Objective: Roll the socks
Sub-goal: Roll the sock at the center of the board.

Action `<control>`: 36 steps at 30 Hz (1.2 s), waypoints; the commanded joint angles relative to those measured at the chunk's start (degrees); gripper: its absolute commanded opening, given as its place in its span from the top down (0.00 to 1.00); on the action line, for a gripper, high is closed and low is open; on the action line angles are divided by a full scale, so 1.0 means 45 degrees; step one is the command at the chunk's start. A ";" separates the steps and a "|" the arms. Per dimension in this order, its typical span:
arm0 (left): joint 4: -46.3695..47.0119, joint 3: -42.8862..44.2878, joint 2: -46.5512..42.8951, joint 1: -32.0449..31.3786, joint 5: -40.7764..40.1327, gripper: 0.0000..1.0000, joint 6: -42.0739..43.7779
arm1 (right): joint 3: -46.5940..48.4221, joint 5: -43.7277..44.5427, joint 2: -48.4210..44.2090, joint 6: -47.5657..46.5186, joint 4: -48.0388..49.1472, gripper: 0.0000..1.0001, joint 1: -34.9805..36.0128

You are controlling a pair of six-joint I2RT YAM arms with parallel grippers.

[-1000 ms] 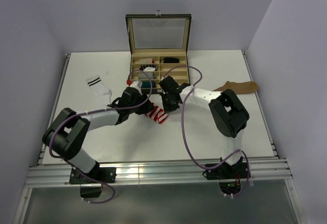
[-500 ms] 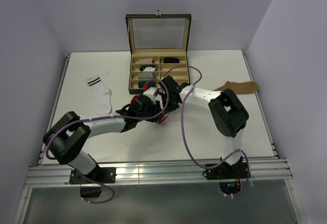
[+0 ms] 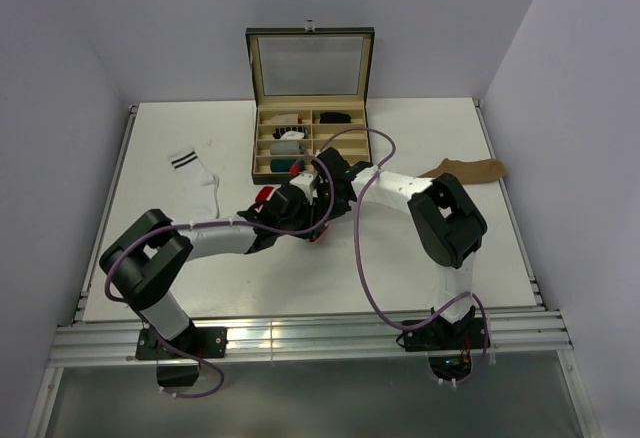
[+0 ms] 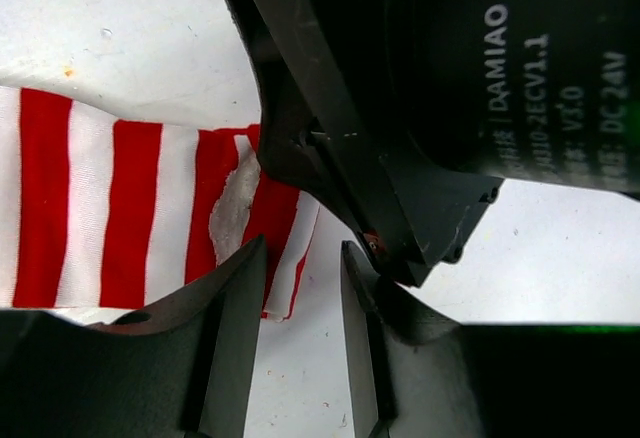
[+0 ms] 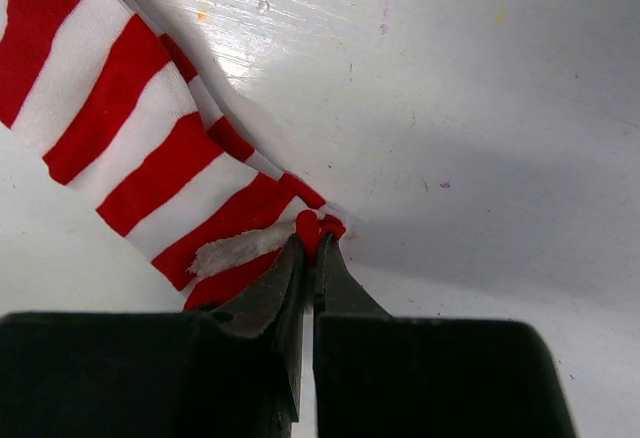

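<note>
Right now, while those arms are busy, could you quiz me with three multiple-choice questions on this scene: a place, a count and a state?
1. Where on the table does the tan sock lie? A left side; B middle; C right side.
2. How many dark stripes cross the white sock at its cuff? A one; B two; C four.
3. What is the right gripper doing? A shut on the striped sock at its edge; B wide open over bare table; C gripping the white sock.
Answers: C, it lies by the right edge; B, two dark lines show; A, its jaws pinch red fabric.
</note>
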 commanded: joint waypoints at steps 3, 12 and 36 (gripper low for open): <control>-0.0253 0.0886 0.0440 -0.0243 -0.0061 0.60 0.0324 | -0.0132 -0.0006 0.0718 0.0079 -0.0356 1.00 0.0115; -0.1287 0.1277 0.0753 -0.0341 -0.0432 0.61 0.0168 | -0.0288 -0.0318 0.0523 0.0255 -0.0200 1.00 0.0018; -0.3398 0.2118 0.1632 -0.0419 -0.0374 0.80 0.0499 | -0.0561 -0.0982 0.0386 0.0567 0.0171 1.00 -0.0216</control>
